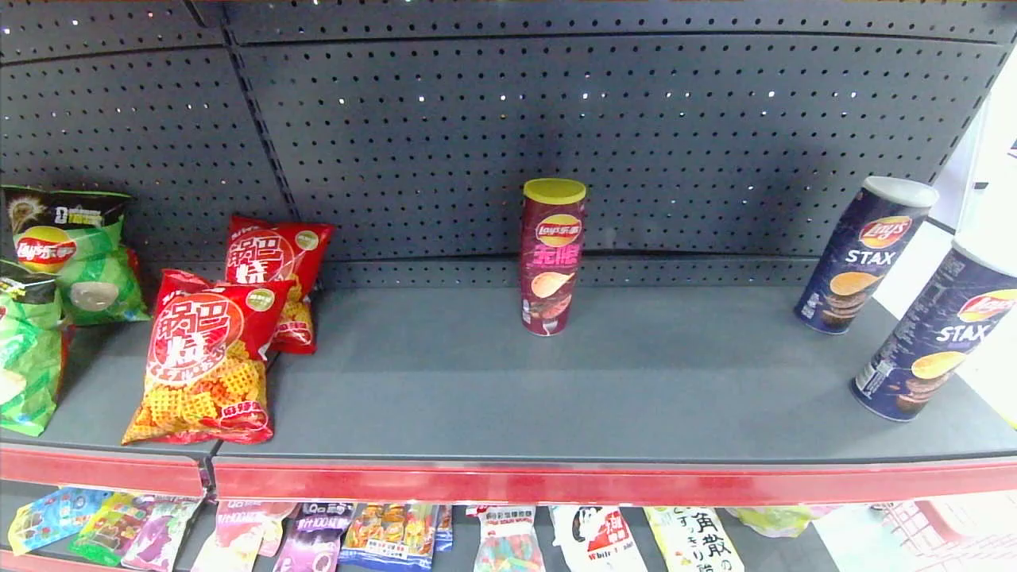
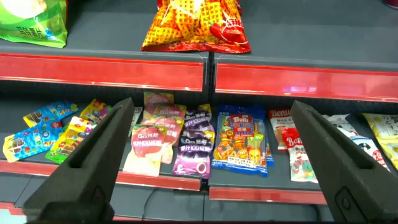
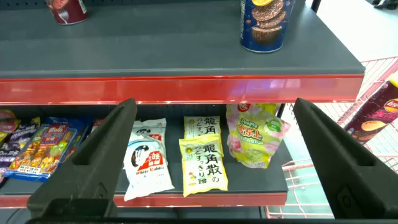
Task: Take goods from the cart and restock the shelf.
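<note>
A maroon chip can (image 1: 554, 256) with a yellow lid stands upright at the back middle of the grey shelf (image 1: 620, 397). Two navy chip cans (image 1: 865, 254) (image 1: 928, 334) stand at the shelf's right end. Another maroon can (image 3: 380, 115) lies in the pink wire cart (image 3: 372, 64), right of the shelf. My left gripper (image 2: 211, 186) is open and holds nothing, in front of the lower shelf's candy packets (image 2: 189, 140). My right gripper (image 3: 211, 180) is also open with nothing in it, level with the lower shelf, the cart off to its side.
Red snack bags (image 1: 203, 369) (image 1: 280, 274) and green chip bags (image 1: 71, 254) fill the shelf's left end. A wide bare stretch lies around the maroon can. Red price rails (image 1: 604, 481) edge both shelves. Flat packets (image 3: 205, 155) line the lower shelf.
</note>
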You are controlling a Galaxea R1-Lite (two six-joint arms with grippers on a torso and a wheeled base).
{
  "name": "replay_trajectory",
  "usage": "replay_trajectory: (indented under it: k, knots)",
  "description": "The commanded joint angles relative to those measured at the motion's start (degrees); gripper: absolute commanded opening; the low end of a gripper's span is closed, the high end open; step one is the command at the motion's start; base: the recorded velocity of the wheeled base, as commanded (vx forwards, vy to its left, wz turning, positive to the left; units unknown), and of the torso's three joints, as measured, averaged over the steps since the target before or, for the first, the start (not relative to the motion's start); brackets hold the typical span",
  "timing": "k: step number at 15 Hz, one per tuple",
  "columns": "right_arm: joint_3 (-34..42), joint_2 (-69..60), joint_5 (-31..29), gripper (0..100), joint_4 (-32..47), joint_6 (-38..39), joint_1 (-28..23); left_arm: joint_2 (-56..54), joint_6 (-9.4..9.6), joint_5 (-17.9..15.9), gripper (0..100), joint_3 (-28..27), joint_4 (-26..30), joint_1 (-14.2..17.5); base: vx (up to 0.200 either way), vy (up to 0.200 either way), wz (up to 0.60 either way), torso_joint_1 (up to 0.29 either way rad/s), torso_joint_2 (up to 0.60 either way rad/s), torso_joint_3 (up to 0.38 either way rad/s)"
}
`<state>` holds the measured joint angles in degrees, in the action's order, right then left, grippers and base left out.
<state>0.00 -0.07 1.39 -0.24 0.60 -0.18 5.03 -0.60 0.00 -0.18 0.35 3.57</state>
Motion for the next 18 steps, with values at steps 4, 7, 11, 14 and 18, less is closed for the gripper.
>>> replay_trajectory:
  k: [4, 7, 11, 14, 18]
  knots:
    - [0.0, 0.1, 0.0, 100, 0.0, 0.0, 0.0, 0.0, -0.02, 0.0, 100, 0.0, 0.0, 0.0, 0.000, 0.000, 0.00, 0.000, 0.00, 0.000]
    - [0.0, 0.1, 0.0, 100, 0.1, 0.0, 0.0, 0.0, 0.16, 0.0, 100, 0.0, 0.0, 0.0, 0.000, 0.000, 0.00, 0.000, 0.00, 0.000]
    - [0.0, 0.1, 0.0, 100, 0.0, 0.0, 0.0, 0.0, 0.16, 0.0, 100, -0.1, 0.0, 0.0, 0.000, -0.100, 0.00, 0.002, 0.00, 0.000]
    - [0.0, 0.1, 0.0, 100, 0.0, 0.0, 0.0, 0.0, 0.16, 0.0, 100, 0.0, 0.0, 0.0, 0.000, -0.200, 0.00, 0.002, 0.01, -0.001]
    - [0.0, 0.1, 0.0, 100, 0.0, 0.0, 0.0, 0.0, 0.16, 0.0, 100, -0.1, 0.0, 0.0, 0.000, -0.200, 0.00, 0.010, 0.00, 0.001]
